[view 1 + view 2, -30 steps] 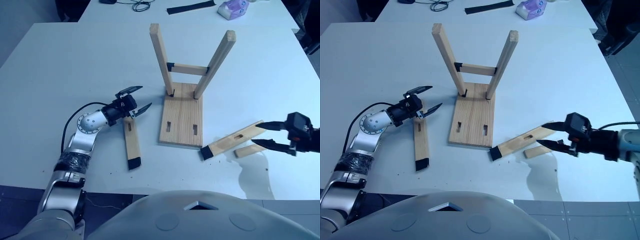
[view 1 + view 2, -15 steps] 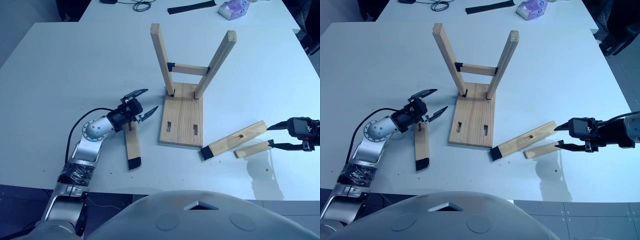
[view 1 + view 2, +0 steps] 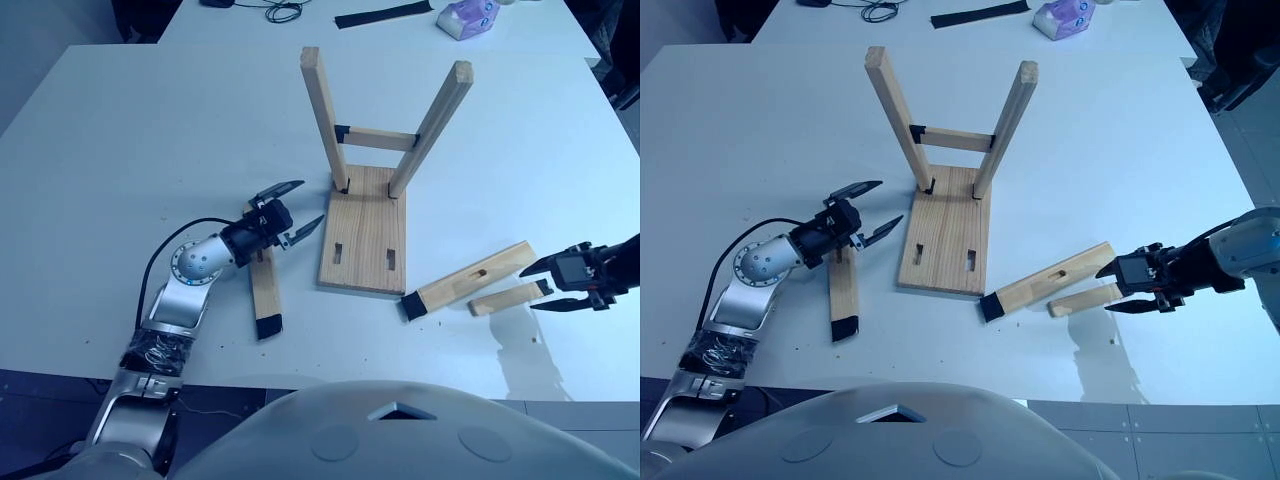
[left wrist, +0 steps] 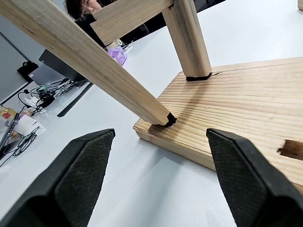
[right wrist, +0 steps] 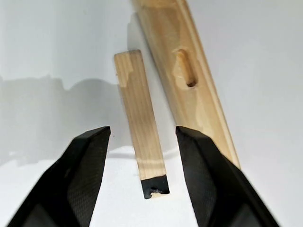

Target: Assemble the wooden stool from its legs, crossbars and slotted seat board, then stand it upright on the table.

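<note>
The slotted seat board (image 3: 365, 235) lies flat mid-table with two legs (image 3: 322, 115) (image 3: 432, 125) standing up from its far end, joined by a crossbar (image 3: 378, 138). A loose leg (image 3: 264, 285) lies left of the board. My left gripper (image 3: 311, 200) hovers open over that leg's far end, close to the board's left edge (image 4: 246, 99). A second loose leg (image 3: 468, 280) and a short crossbar (image 3: 508, 298) lie to the board's right. My right gripper (image 3: 528, 290) is open, its fingers (image 5: 90, 175) still above the crossbar's (image 5: 139, 118) black-tipped end.
A second table behind carries a black strip (image 3: 382, 15), a purple pouch (image 3: 466, 17) and cables (image 3: 280, 10). The near table edge runs just below the loose parts. Bare tabletop lies far left and far right.
My left gripper has moved right, closer to the seat board. My right gripper has come down from the loose leg's end and now hovers above the short crossbar's end.
</note>
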Available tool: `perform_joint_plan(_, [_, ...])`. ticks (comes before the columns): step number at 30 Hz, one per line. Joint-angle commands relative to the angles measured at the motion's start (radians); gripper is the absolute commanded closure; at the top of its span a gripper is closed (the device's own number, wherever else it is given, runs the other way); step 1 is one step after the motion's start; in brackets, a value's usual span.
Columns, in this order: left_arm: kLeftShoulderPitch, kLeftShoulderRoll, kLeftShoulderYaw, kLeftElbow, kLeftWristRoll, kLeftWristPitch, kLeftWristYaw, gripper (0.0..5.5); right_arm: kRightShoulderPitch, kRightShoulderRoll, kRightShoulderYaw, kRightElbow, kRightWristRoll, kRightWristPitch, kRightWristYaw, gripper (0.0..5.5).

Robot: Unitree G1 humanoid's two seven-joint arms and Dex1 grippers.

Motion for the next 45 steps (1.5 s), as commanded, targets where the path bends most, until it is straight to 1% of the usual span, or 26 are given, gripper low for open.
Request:
perform_joint_plan(1, [-0.010, 0.000, -0.010, -0.010, -0.007, 0.016, -0.011, 1.90, -0.003, 0.016, 0.040, 0.005, -0.057, -0.050, -0.046, 2.93])
perform_joint_plan(11, [0.000, -0.002, -0.025, -0.047, -0.015, 0.035, -0.024, 1.90, 0.011, 0.051, 0.117, -0.014, -0.136, -0.083, -0.121, 2.93])
perform_joint_plan(19, [-0.010, -0.006, -0.037, -0.048, -0.017, 0.042, -0.028, 1.90, -0.038, 0.099, 0.198, 0.035, -0.208, -0.097, -0.163, 2.93])
perform_joint_plan(24, [-0.011, -0.007, -0.042, -0.050, -0.017, 0.042, -0.028, 1.90, -0.055, 0.118, 0.228, 0.055, -0.227, -0.096, -0.179, 2.93])
perform_joint_plan(33, [-0.019, -0.006, -0.041, -0.040, -0.014, 0.041, -0.028, 1.90, -0.022, 0.091, 0.254, 0.076, -0.231, -0.107, -0.154, 4.14])
perform_joint_plan(41, [-0.015, -0.001, -0.036, -0.046, -0.022, 0.047, -0.032, 1.90, 0.018, 0.103, 0.252, 0.060, -0.228, -0.099, -0.181, 4.17])
perform_joint_plan(43, [-0.018, 0.007, -0.023, -0.039, -0.032, 0.052, -0.036, 1.90, 0.041, 0.094, 0.227, 0.030, -0.203, -0.082, -0.189, 4.17])
perform_joint_plan(45, [-0.025, 0.024, -0.003, -0.022, -0.041, 0.049, -0.043, 1.90, 0.081, 0.076, 0.177, -0.018, -0.149, -0.051, -0.192, 4.17])
